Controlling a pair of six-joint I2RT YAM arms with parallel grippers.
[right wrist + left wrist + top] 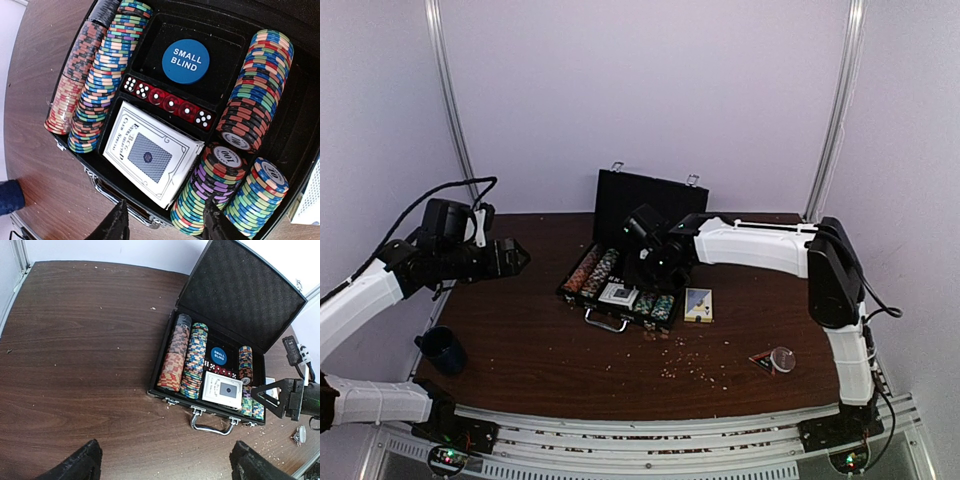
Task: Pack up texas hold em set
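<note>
The black case lies open mid-table with its lid upright. It holds rows of multicoloured chips, a white card deck box lying tilted on the tray edge, a blue SMALL BLIND button and a row of red dice. Its silver handle faces the near side. My right gripper is open and empty, hovering over the case's front edge near the deck box. My left gripper is open and empty, above bare table left of the case.
A second card box lies on the table right of the case. A dark blue mug stands at the near left. A small clear round item and a dark piece lie near right. Crumbs are scattered in front of the case.
</note>
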